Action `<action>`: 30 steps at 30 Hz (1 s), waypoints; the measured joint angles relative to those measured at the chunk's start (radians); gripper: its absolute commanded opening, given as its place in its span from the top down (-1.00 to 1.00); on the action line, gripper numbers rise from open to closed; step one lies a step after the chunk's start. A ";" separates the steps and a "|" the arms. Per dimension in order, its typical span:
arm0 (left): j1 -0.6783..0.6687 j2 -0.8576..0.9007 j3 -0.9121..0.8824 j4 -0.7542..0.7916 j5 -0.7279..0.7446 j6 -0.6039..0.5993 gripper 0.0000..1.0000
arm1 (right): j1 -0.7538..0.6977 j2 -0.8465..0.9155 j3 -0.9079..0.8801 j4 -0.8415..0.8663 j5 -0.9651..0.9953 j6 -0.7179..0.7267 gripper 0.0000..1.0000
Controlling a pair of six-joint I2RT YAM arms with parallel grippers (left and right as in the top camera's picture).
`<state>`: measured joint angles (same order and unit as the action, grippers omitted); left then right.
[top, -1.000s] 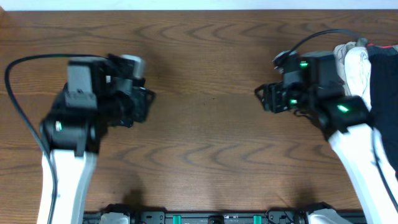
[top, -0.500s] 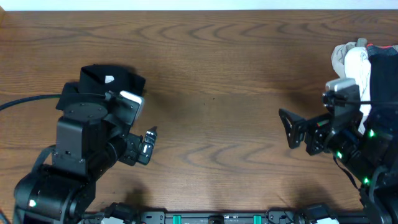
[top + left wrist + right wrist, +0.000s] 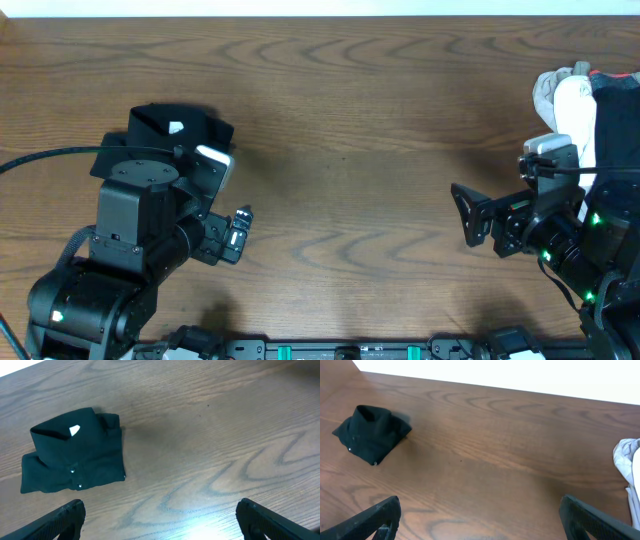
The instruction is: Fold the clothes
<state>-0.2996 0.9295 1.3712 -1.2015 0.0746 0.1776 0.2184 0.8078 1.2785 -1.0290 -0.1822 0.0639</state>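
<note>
free: mid table (image 3: 340,150) bare wood, wide pass | obst L: folded black shirt (image 3: 175,128) | obst R edge: clothes pile (image 3: 562,95)

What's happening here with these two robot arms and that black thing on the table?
The robot is on a folding job. A black shirt lies folded into a small bundle on the table, and nothing touches it. The left gripper and right gripper are both open and empty. More clothes sit piled at the table edge nearest the right gripper, not yet folded.

shirt (image 3: 75,455): black, white label (image 3: 75,430) | table (image 3: 380,120): brown wood-grain | garment (image 3: 560,95): white
</note>
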 measured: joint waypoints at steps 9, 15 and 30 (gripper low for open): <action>0.000 0.000 0.000 0.000 0.000 0.000 -0.96 | 0.000 0.000 0.000 -0.083 0.027 -0.013 -0.98; 0.000 0.000 0.000 0.000 0.000 0.000 -0.96 | -0.001 -0.001 -0.003 -0.073 0.182 -0.026 -0.98; 0.000 0.000 0.000 -0.002 0.000 0.000 -0.96 | -0.046 -0.415 -0.560 0.230 0.241 -0.031 -0.98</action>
<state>-0.2996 0.9295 1.3712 -1.2030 0.0742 0.1780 0.1722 0.3931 0.7189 -0.7994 0.0593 0.0326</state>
